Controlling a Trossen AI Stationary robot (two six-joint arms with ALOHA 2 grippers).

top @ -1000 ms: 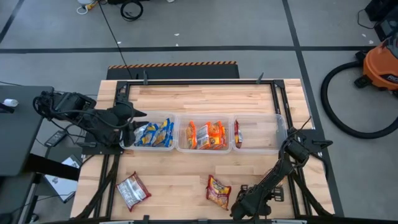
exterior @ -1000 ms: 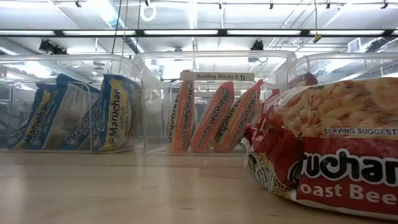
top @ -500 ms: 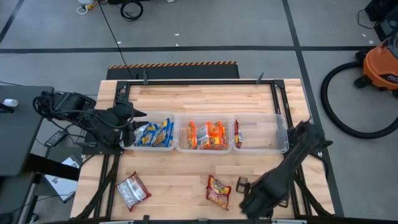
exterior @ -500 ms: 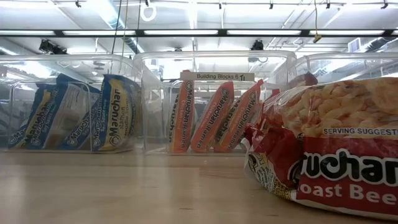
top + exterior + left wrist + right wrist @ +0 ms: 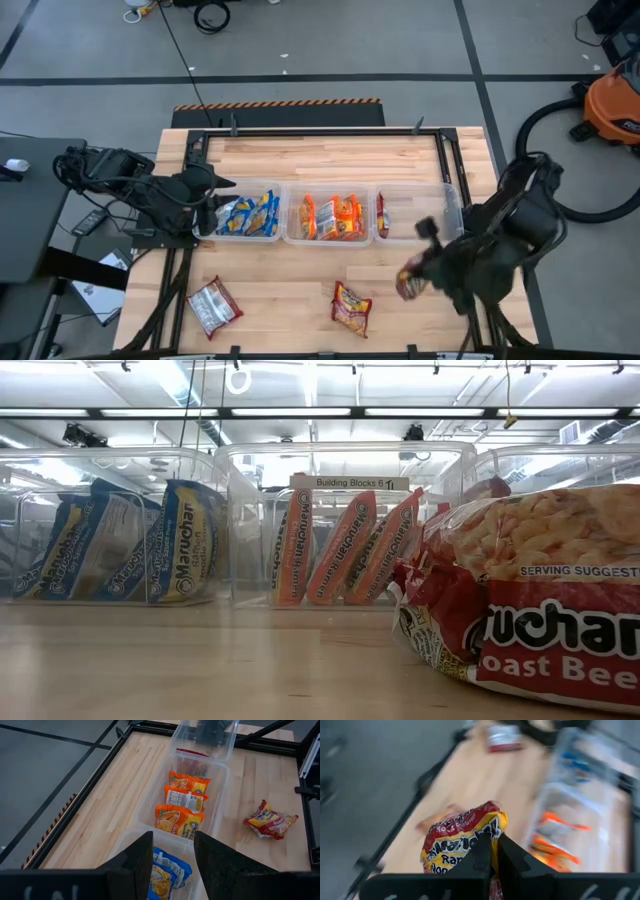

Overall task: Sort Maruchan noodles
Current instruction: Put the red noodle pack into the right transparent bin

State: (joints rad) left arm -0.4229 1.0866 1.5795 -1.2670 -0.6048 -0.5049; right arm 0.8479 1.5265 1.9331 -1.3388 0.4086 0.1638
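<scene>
— Where do we stand with the Maruchan noodles?

— We take the row of three clear bins (image 5: 283,238) as our landmark. The bin nearest our left arm holds the blue packets (image 5: 248,214), the middle one the orange packets (image 5: 333,217), and the third bin (image 5: 440,215) has a single red packet (image 5: 381,214) standing against its wall on the middle bin's side. That grouping is the sort itself: one colour per bin.

— And what are we holding?

— Our right gripper (image 5: 492,854) has its fingers pinched on the top edge of a red-and-yellow packet (image 5: 462,842), so it hangs below the fingers. From overhead that gripper (image 5: 415,280) sits just in front of the third bin, on the side away from the orange packets. We judge the edge grip is chosen so the packet can drop in upright, like the ones already filed.

— The left arm?

— Our left gripper (image 5: 172,851) waits over the outer end of the blue bin, fingers apart and holding nothing.

— What remains?

— Two packets lie on the table (image 5: 300,300) in front of the bins: a red one (image 5: 351,307) before the middle bin, and a red-and-silver one (image 5: 212,306) before the blue bin. They lie flat and well apart, so each should be easy to pick singly.
</scene>
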